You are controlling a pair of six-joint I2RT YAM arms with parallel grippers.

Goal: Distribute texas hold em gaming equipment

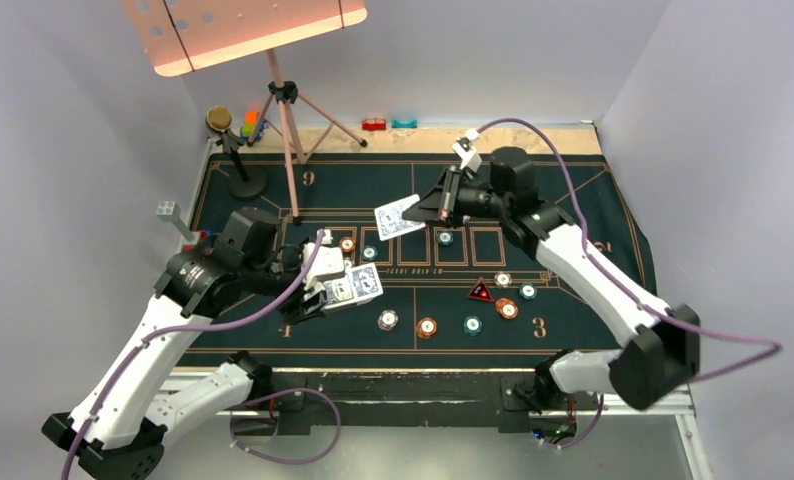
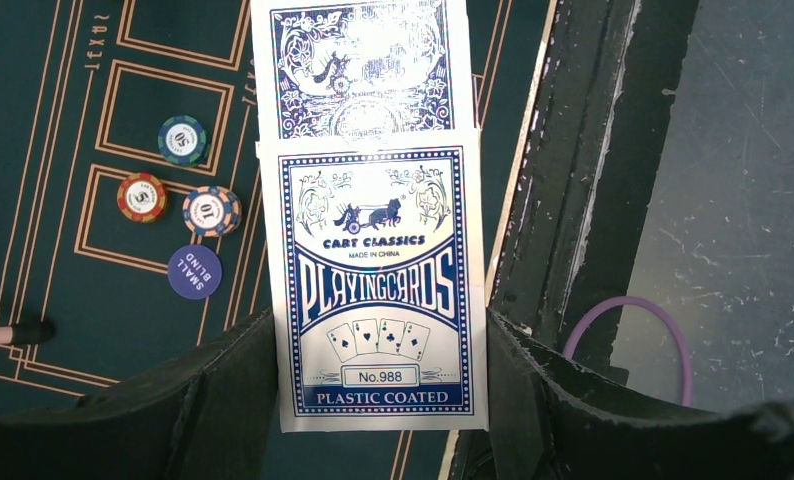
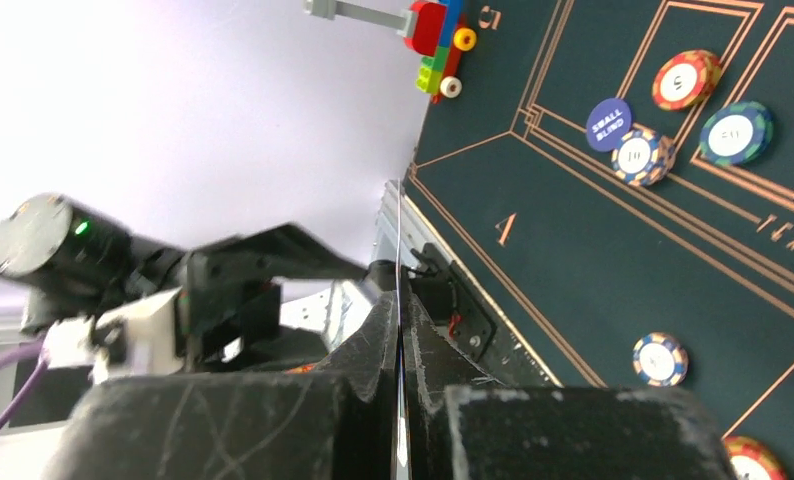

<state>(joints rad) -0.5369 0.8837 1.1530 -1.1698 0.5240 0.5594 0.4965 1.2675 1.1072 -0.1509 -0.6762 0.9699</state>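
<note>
Here, the left gripper (image 1: 323,283) is clamped on the card box (image 2: 381,290), which sticks out ahead of it, low over the mat (image 1: 573,320). Chips (image 1: 426,326) lie on the mat between the arms. The right gripper (image 1: 423,208) pinches one card (image 1: 398,216), which juts out to its left, above the mat.

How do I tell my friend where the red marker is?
Find the big 3 printed near the right of the dark green mat's near edge. Up and left of it, among round chips, lies the red marker, the only triangle.
</note>
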